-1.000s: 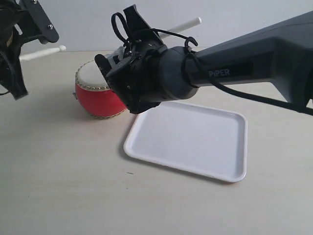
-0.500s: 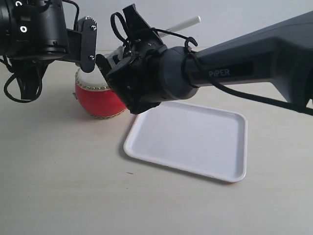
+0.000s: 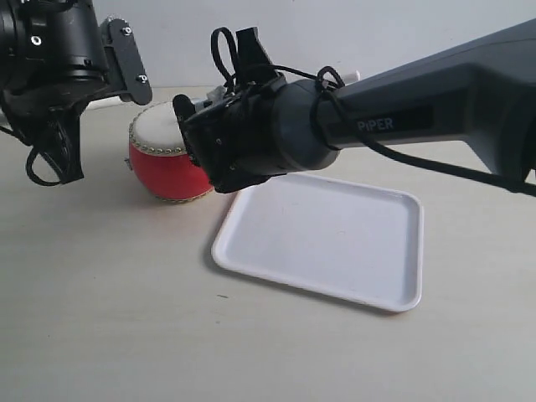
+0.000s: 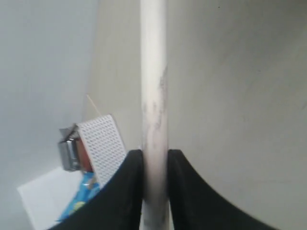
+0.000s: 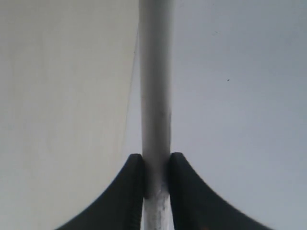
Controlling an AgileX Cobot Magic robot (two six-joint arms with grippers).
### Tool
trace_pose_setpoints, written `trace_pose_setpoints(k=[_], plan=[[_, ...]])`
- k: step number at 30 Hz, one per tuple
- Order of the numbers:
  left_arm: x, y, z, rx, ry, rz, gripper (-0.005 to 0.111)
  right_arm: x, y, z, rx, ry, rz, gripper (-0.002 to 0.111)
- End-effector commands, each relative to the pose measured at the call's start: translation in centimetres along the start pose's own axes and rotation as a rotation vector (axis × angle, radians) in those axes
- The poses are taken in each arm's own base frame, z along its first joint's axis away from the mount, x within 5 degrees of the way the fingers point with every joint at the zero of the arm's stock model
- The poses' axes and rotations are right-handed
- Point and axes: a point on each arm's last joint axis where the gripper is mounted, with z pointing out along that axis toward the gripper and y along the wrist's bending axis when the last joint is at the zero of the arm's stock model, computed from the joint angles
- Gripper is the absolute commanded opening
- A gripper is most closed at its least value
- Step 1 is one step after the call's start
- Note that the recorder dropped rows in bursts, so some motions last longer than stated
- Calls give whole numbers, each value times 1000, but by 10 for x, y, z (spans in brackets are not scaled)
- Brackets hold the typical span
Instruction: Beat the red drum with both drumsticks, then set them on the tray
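The red drum (image 3: 161,172) with its cream skin stands on the table at the left, its right side hidden behind my right arm's wrist (image 3: 251,134). The white tray (image 3: 335,243) lies beside the drum, to its right and nearer the front. My left gripper (image 4: 154,158) is shut on one drumstick (image 4: 153,86); the left arm (image 3: 59,50) hangs above and to the left of the drum. My right gripper (image 5: 156,160) is shut on the other drumstick (image 5: 155,86). In the exterior view both sticks are almost wholly hidden by the arms.
The pale table (image 3: 109,318) stretches in front of the drum and the tray. A grey wall runs behind the table. In the left wrist view a white perforated box (image 4: 100,141) with blue packaging beside it shows off to one side.
The left arm swung in over the drum half a second ago and has now drawn back up and to the left. The right wrist shifted slightly and its stick's far end dropped lower.
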Motion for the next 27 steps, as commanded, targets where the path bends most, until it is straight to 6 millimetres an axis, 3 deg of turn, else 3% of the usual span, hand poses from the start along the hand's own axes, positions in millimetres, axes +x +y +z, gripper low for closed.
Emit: trace_pose_setpoints(k=[1,7,15,22,27], plan=[[4,-2,13,161,-1,-177,0,2,0,-3,-50,-7,98,0],[1,-4,16,220,-48,-234,0,-1,6,-4,-113,-28,211,0],[0,-7,15,263,-39,-342,0,-6,2,-7,-248,-5,524,0],[5,-5,24,347,-16,-435,0,-2,-15,-21,-449,56,516,0],[12,-7,26,531,-26,-414,0,9,-33,-23,-617,76,570,0]])
